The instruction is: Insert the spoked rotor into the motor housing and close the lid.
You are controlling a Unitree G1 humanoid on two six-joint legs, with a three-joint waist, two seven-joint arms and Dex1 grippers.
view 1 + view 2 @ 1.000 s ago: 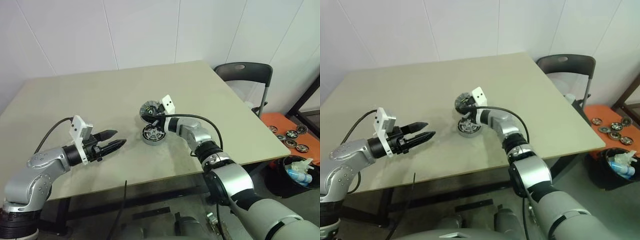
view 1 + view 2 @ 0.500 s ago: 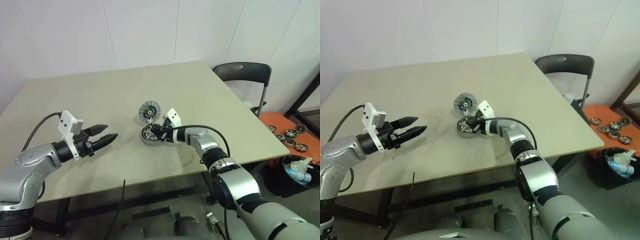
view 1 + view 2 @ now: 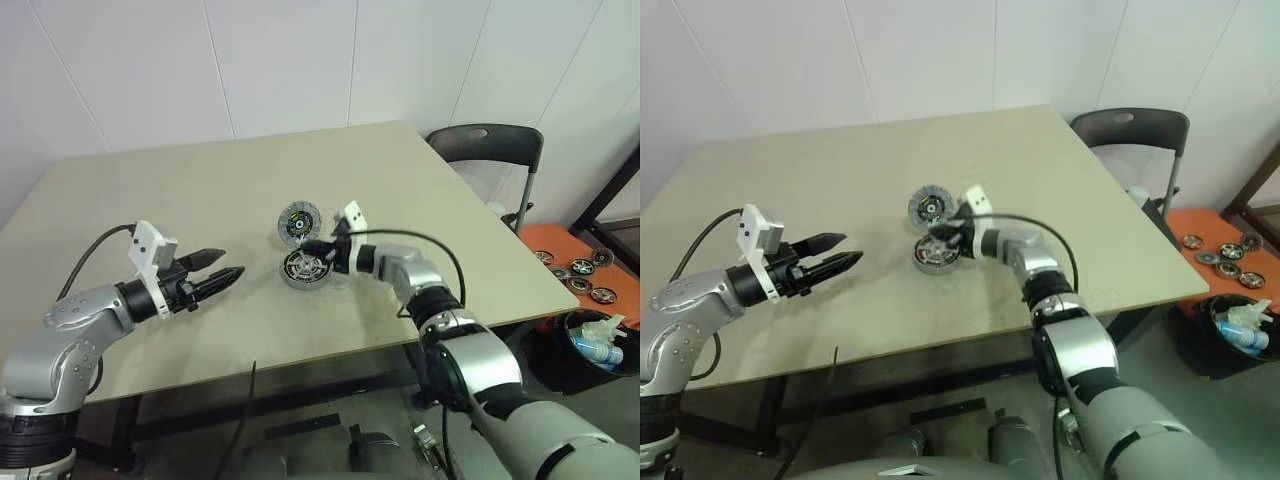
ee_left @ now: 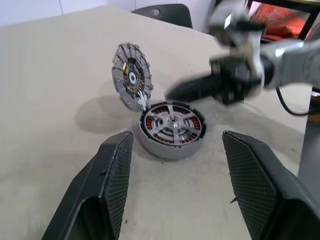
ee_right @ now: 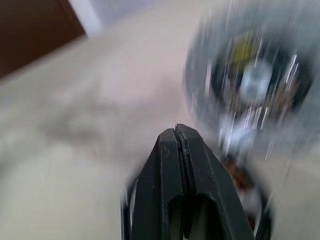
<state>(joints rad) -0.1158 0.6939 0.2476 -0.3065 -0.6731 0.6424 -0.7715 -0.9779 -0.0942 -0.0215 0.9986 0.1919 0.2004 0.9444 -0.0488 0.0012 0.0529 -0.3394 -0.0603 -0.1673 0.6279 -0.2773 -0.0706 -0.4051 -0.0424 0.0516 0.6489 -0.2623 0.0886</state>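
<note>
Closing the lid (image 4: 131,76), stiff hinged metal upright at the housing's (image 4: 172,129) 11 o'clock, push its rim with your pinched-together right gripper (image 3: 306,246); left gripper (image 3: 232,272) gapes empty.

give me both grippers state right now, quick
Left gripper: open, holding nothing, off to the side of the motor housing.
Right gripper: closed, empty, its tip by the raised lid.

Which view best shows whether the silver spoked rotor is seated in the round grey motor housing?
The left wrist view: the silver spoked rotor lies inside the round grey motor housing, spokes visible. The eye views show it small; the right wrist view is blurred.
</note>
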